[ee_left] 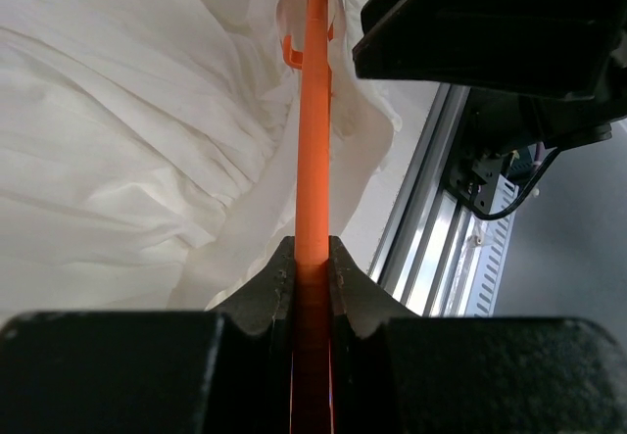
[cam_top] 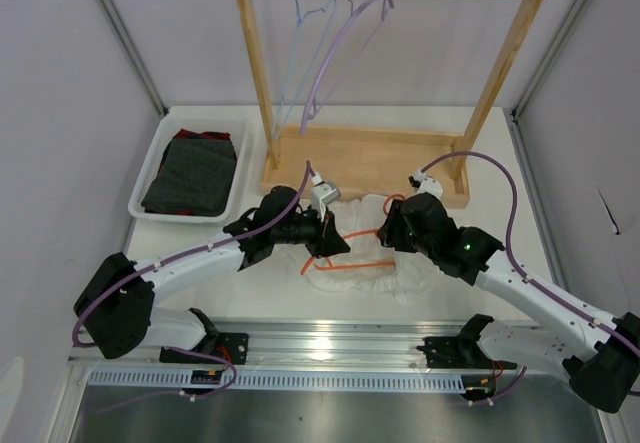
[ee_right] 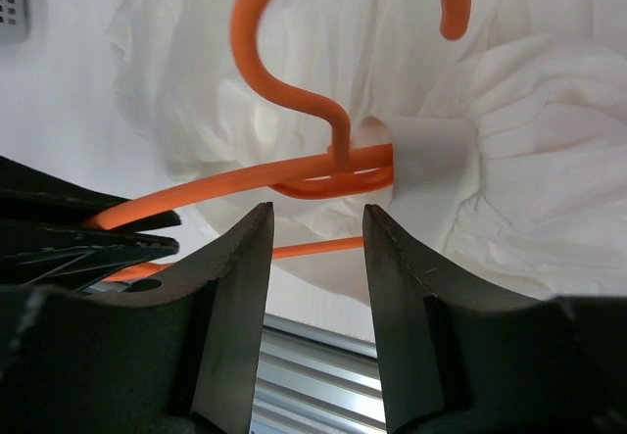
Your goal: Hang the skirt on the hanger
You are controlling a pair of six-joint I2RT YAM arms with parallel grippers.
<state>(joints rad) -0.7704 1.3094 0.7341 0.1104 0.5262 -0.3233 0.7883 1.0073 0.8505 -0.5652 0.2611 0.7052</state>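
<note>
We see skirt (cam_top: 390,273) mid-bench (cam_top: 500,178), just in front of rack (cam_top: 350,153). Hanger (ee_right: 294,171) lies on skirt: bar in left claw (ee_left: 312,258), hook just beyond right claw (ee_right: 315,228). Bin (cam_top: 180,217) at far left, w/ garment (cam_top: 192,175) in it.

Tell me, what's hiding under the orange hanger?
The white skirt lies under the orange hanger, on the table. One hanger arm goes inside the fabric, so that part is hidden, and so is the table beneath the skirt.

Hanger (ee_right: 243,42) hook top cut off; skirt (cam_top: 370,278) partly under right arm (cam_top: 455,243).
</note>
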